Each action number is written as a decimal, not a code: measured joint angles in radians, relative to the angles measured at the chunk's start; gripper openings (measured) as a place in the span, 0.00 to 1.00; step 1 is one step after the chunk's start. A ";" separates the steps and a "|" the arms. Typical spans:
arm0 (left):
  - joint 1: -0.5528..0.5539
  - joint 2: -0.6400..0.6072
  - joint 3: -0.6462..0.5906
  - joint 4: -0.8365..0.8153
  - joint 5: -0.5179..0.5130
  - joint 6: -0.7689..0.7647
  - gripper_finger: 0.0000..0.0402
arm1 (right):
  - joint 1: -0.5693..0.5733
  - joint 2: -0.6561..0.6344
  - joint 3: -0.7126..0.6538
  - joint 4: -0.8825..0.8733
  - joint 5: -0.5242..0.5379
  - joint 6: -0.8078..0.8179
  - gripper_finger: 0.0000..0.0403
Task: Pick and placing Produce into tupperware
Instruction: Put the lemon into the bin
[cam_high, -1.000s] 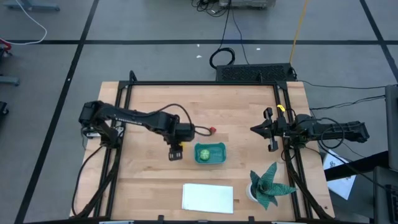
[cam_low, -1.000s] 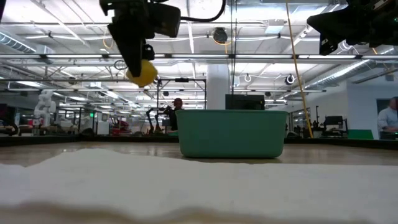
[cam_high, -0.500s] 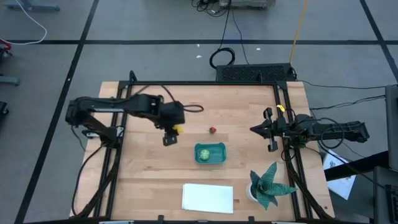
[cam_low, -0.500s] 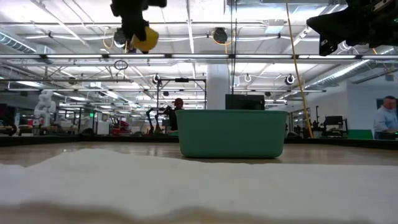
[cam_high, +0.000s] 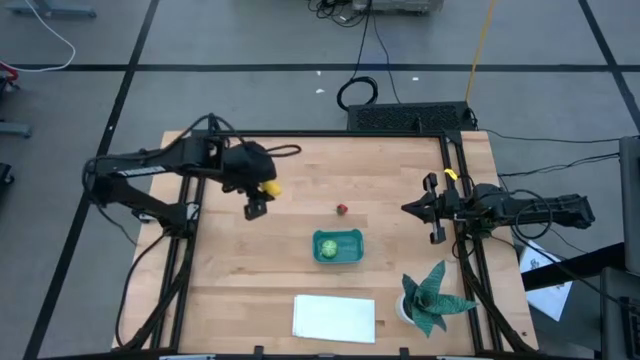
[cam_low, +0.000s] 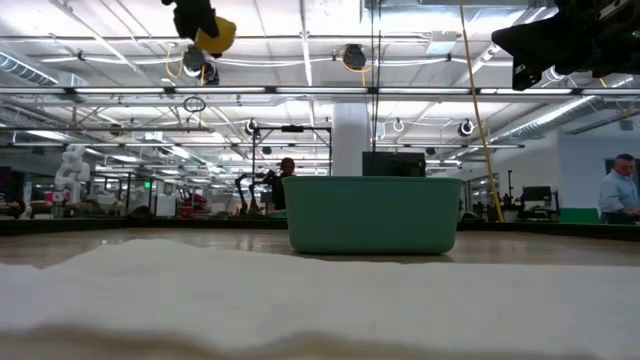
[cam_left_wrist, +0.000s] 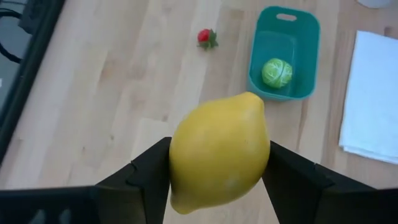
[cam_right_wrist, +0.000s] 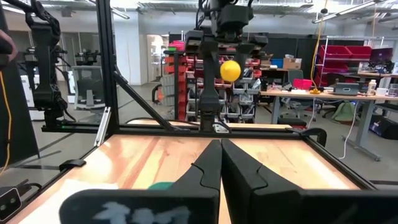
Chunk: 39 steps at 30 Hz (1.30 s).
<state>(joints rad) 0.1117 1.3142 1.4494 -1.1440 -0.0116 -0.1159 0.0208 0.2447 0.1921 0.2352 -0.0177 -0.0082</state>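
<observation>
The wooden counter (cam_high: 230, 270) is pale, smooth planking inside a black frame, standing in a big open workshop with grey floor, ceiling lights, shelving and a person or two far off in the background. Near its front edge lies a flat white sheet (cam_high: 334, 317), and at the front right corner stands a spiky green plant (cam_high: 431, 296). The left arm reaches over the counter's rear left part, its left claw (cam_left_wrist: 217, 174) clenched on the lemon (cam_left_wrist: 219, 160), which it holds high above the wood with the dark fingers pressing the fruit's two sides at its widest. The lemon looks like a light, hard, smooth toy, likely slippery, so a hold across the middle suits it best. The right claw (cam_right_wrist: 219, 163) waits at the right edge, fingers pressed together and holding nothing. The teal tupperware (cam_high: 352, 249) sits just front of the counter's centre, with the round green piece (cam_high: 327, 248) already inside. The small red piece (cam_high: 342, 209) rests on bare wood behind the tub, apart from it.
</observation>
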 joint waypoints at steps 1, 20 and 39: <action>0.007 -0.008 0.000 -0.003 0.000 0.009 0.54 | 0.000 0.000 0.000 0.000 0.000 0.000 0.00; 0.057 -0.022 -0.001 0.138 0.114 -0.013 0.54 | 0.000 0.000 0.000 0.000 0.049 0.007 0.00; 0.049 0.232 0.127 0.217 0.275 0.019 0.54 | 0.000 0.001 0.000 0.000 0.049 0.007 0.00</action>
<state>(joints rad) 0.1612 1.5465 1.5765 -0.9269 0.2633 -0.0965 0.0204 0.2455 0.1921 0.2348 0.0311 -0.0007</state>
